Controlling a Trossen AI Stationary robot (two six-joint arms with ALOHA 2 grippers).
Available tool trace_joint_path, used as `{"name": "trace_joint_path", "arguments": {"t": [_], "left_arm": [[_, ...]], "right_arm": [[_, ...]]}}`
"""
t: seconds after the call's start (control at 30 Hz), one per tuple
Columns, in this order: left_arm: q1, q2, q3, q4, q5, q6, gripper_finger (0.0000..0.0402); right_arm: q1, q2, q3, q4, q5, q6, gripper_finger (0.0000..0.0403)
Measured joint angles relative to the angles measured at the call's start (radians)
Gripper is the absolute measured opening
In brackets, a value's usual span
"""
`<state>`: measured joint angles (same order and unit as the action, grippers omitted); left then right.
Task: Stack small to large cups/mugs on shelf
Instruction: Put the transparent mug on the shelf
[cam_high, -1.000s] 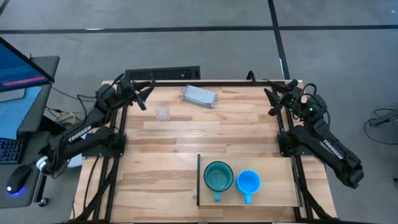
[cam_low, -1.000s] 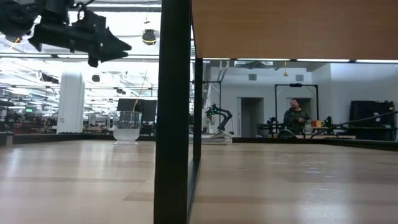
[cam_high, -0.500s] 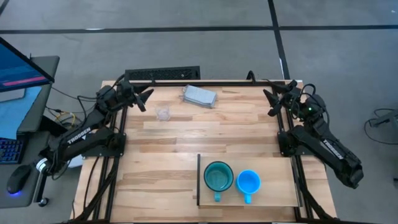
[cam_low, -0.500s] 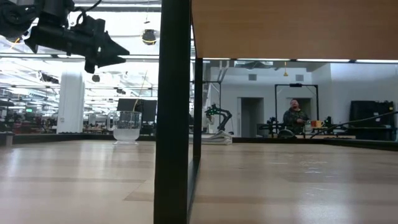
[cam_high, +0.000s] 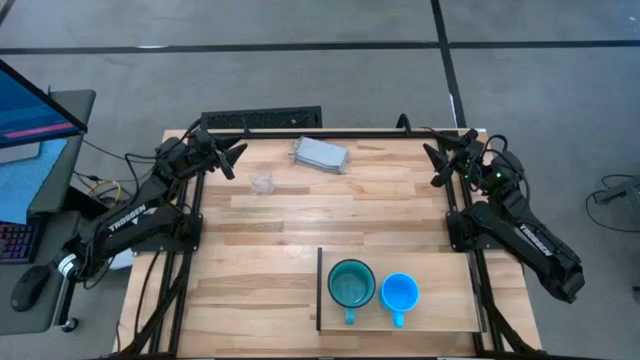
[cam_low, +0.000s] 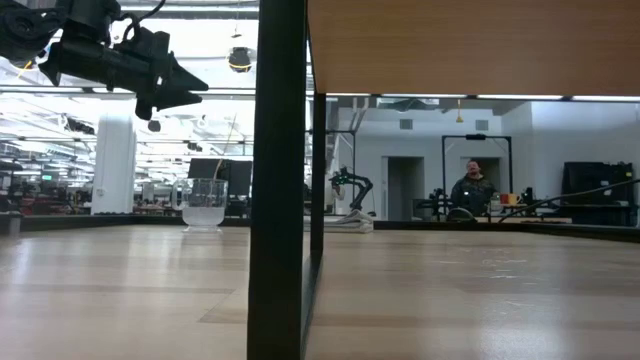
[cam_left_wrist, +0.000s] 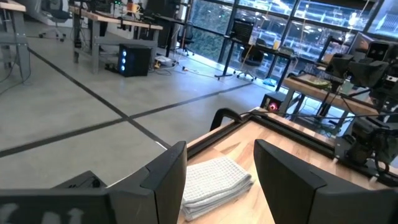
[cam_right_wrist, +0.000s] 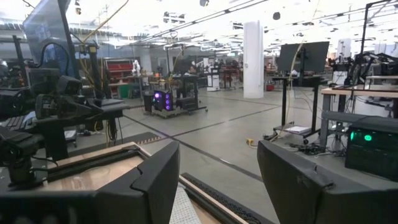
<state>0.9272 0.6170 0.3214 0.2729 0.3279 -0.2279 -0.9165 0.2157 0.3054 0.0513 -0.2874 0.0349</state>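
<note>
The small clear cup (cam_high: 262, 182) stands upright on its base on the slatted tabletop near the far left, and it also shows in the low view (cam_low: 204, 203). The teal mug (cam_high: 351, 284) and the bright-blue mug (cam_high: 399, 293) stand side by side on the pale shelf board (cam_high: 440, 300), handles toward the near edge. Its dark upright edge (cam_high: 319, 290) lies left of the teal mug. My left gripper (cam_high: 236, 160) hangs open in the air above and left of the clear cup, seen raised in the low view (cam_low: 175, 82). My right gripper (cam_high: 432, 166) waits open over the far right corner.
A folded grey-blue cloth (cam_high: 320, 154) lies at the far edge, right of the clear cup, and shows between my left fingers (cam_left_wrist: 211, 180). In the low view the shelf's dark upright (cam_low: 278, 180) blocks the middle. A person (cam_low: 472, 187) sits far behind the table.
My left gripper has dipped slightly downward toward the table, then held still, staying open. The cups have not moved.
</note>
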Motion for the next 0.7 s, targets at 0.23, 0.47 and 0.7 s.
{"name": "trace_joint_path", "arguments": {"t": [0.23, 0.47, 0.7], "left_arm": [[0.000, 0.000, 0.000, 0.000, 0.009, 0.050, 0.0179], [-0.008, 0.000, 0.000, -0.037, 0.056, 0.145, 0.0179], [-0.046, 0.018, 0.000, -0.195, 0.049, 0.165, 0.0179]], "right_arm": [[0.000, 0.000, 0.000, 0.000, 0.000, 0.000, 0.0238], [0.000, 0.000, 0.001, 0.000, 0.000, 0.000, 0.0238], [0.000, 0.000, 0.001, 0.000, 0.000, 0.000, 0.0238]]}}
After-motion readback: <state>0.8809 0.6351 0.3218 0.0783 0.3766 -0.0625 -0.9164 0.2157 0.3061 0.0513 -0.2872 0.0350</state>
